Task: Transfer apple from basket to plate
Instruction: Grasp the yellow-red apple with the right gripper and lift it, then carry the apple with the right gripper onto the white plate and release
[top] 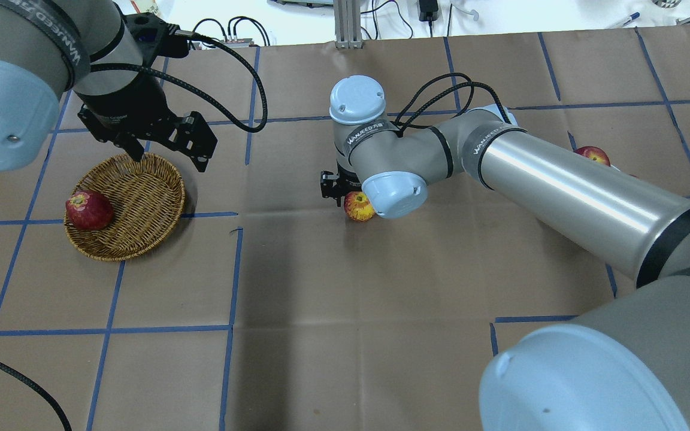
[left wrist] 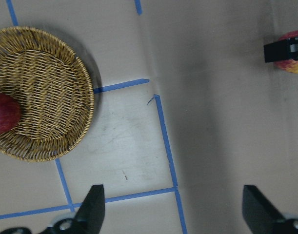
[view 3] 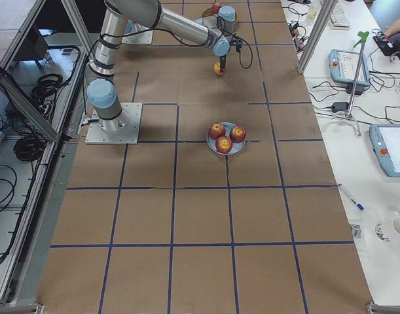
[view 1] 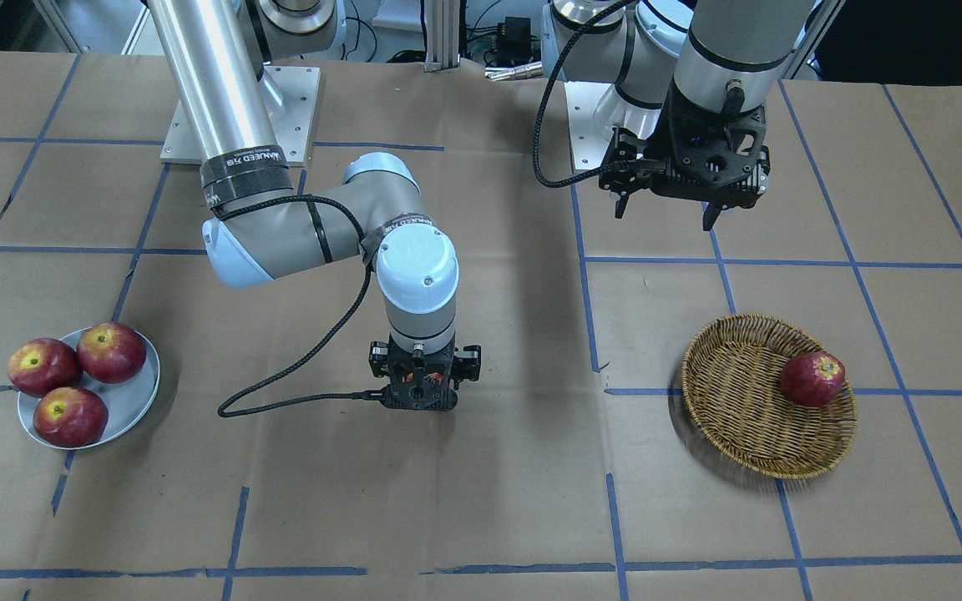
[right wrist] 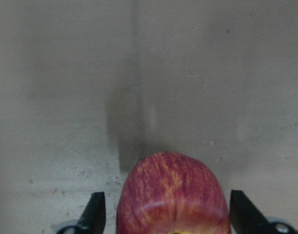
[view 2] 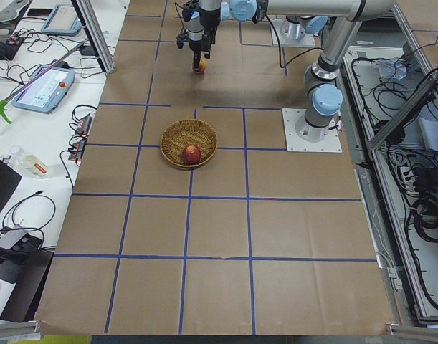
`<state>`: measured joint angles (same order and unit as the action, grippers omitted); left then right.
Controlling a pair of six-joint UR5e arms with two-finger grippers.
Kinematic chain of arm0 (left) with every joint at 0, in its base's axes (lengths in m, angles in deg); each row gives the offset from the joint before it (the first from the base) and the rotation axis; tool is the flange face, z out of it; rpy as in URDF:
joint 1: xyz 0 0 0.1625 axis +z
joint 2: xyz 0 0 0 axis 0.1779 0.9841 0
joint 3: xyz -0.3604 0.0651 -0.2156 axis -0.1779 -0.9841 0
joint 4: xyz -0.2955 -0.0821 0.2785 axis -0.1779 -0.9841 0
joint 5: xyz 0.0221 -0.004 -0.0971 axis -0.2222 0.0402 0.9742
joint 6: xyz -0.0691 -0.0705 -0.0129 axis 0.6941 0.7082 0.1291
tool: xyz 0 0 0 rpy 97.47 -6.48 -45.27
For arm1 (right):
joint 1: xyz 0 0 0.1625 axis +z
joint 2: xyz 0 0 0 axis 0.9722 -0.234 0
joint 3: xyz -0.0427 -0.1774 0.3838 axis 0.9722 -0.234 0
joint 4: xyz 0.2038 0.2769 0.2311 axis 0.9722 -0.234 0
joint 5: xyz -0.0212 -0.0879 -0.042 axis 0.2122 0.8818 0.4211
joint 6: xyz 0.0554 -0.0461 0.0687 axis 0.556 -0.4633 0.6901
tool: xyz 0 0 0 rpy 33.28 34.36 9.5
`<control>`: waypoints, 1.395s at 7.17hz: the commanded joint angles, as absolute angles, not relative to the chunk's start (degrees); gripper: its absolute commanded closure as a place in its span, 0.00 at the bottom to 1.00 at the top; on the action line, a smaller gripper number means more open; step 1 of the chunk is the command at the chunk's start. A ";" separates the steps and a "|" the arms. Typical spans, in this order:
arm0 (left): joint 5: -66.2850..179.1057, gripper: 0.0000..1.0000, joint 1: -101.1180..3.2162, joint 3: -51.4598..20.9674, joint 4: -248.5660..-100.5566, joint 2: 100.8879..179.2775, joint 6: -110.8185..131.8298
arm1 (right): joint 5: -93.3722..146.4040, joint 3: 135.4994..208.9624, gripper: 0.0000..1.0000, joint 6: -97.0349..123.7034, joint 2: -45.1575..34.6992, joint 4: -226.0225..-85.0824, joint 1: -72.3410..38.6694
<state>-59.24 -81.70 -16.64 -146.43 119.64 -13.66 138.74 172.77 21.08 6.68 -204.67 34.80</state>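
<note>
The apple [top: 358, 206], light red streaked with yellow, rests on the paper-covered table at mid-table, outside the basket. My right gripper [view 1: 422, 401] points straight down over it, open, one finger on each side; the right wrist view shows the apple [right wrist: 173, 195] between the fingertips. The wicker basket [top: 141, 197] holds one darker red apple [top: 88, 209] by its rim. My left gripper [top: 169, 161] hangs open and empty high above the bare table beside the basket. The grey-blue plate [view 1: 134, 401] holds three dark red apples.
The right arm's long forearm [top: 560, 191] stretches low across the table and hides most of the plate in the overhead view. A black cable [view 1: 297, 367] loops beside the right wrist. Blue tape lines grid the brown paper.
</note>
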 commanded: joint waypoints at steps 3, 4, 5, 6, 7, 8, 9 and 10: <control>-57.35 0.01 -81.60 -16.82 -146.17 119.79 -13.36 | 140.42 170.39 0.59 19.87 1.34 -201.18 33.14; -57.41 0.01 -81.60 -16.74 -146.26 119.70 -13.54 | 142.07 170.73 0.59 14.47 -3.05 -195.67 30.09; -57.41 0.01 -81.78 -16.74 -146.35 119.61 -13.11 | 142.17 170.90 0.59 7.45 -7.27 -190.13 24.23; -57.32 0.01 -81.78 -16.74 -146.52 119.52 -13.01 | 142.26 171.17 0.59 -2.19 -10.36 -186.33 17.56; -57.41 0.01 -82.04 -16.74 -146.96 118.65 -12.93 | 142.18 172.91 0.59 -10.99 -12.13 -185.34 10.79; -57.58 0.01 -82.39 -16.82 -147.49 117.95 -12.93 | 142.09 175.28 0.59 -18.99 -13.02 -185.50 4.54; -57.50 0.01 -82.39 -16.56 -147.58 118.46 -12.93 | 141.39 176.61 0.59 -25.17 -13.03 -185.50 -1.78; -57.41 0.01 -83.26 -16.82 -147.67 118.12 -12.84 | 141.30 177.14 0.59 -32.19 -12.68 -185.59 -6.81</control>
